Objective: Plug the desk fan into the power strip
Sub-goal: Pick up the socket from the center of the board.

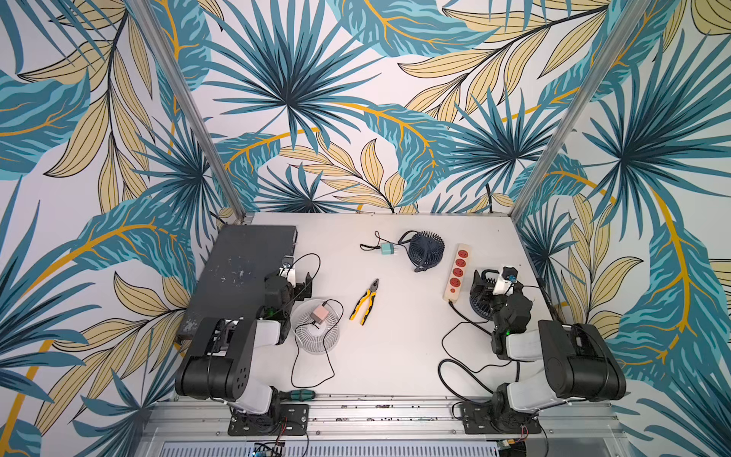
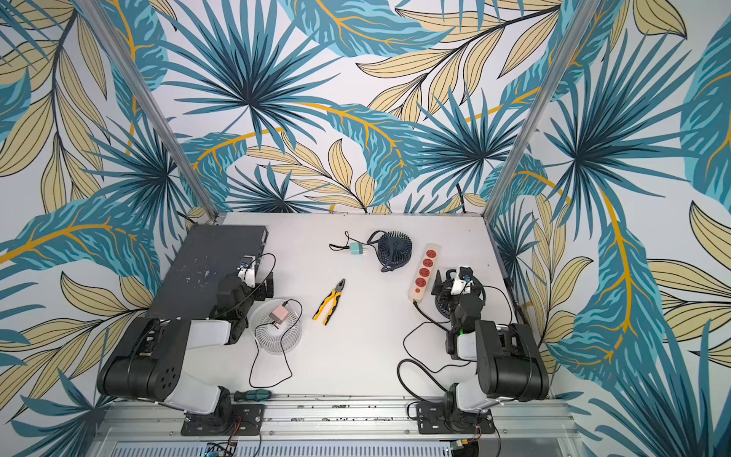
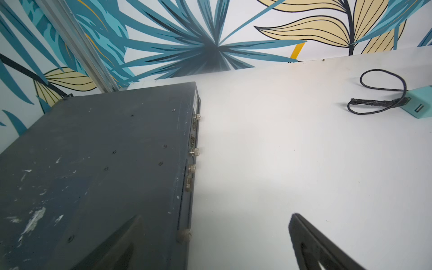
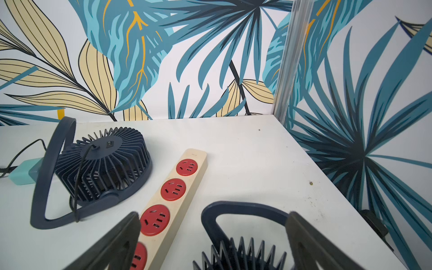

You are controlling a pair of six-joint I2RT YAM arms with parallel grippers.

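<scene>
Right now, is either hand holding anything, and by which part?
Nothing is held. The left hand is open and empty; the right hand is open above a dark blue fan, not gripping it.

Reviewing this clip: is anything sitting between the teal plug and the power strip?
Yes. The navy fan lies directly between the teal plug and the power strip, so the plug would likely have to go over or around it.

Two navy desk fans (image 1: 426,246), one white desk fan (image 1: 316,334); one power strip (image 1: 458,273) with four red sockets (image 4: 187,167); two plug adapters (image 1: 386,248); one pliers (image 1: 366,302), one screwdriver (image 1: 300,394), one dark box (image 1: 241,269).
</scene>
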